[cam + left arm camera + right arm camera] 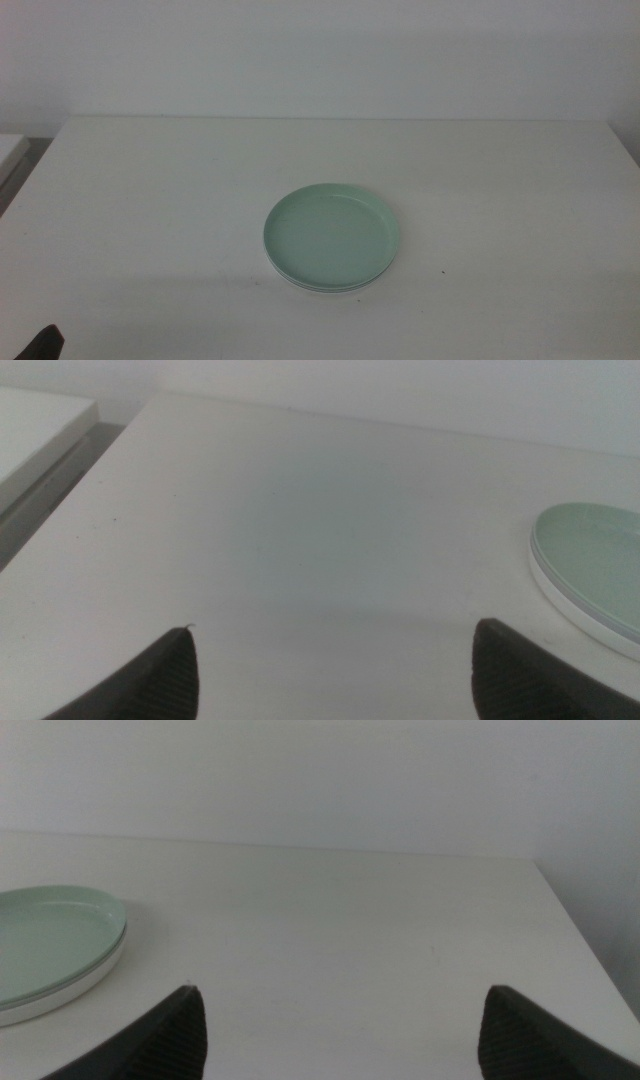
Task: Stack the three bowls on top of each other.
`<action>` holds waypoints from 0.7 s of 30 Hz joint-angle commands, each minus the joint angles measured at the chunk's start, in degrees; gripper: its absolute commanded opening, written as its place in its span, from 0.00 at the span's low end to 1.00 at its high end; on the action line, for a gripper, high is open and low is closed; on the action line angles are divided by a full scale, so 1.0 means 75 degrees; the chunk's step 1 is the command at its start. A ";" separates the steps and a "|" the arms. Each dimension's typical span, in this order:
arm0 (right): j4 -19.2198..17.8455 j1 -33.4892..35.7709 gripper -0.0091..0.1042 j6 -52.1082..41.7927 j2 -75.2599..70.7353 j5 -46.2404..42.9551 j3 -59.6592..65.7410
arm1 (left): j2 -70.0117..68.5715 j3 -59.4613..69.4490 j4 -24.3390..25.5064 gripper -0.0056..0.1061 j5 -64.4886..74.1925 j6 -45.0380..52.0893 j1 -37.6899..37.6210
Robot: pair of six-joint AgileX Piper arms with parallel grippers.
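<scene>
Bowls [331, 236] sit stacked on the table [150, 200], my pincers [330, 670] [340, 1030] both spread and empty; nothing remains to lift.

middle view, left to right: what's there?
Left gripper at the bottom corner → bowl stack, mint green bowl on top, white rim below → bare table.

Bare test bench, lab-like rather than domestic. Plain white matte tabletop [150, 200] against blank pale wall [320, 50], no decoration, no household clutter. Second white surface [35, 430] beside table across dark gap. Sole prop: mint green shallow round dish [331, 234] atop stack at table centre. Even, flat lighting.
</scene>
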 commanded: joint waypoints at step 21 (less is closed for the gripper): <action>-0.0122 -0.0065 0.86 0.0021 -0.0028 -0.0032 0.0029 | -0.0040 0.0110 0.0092 0.89 -0.0508 -0.0069 0.0070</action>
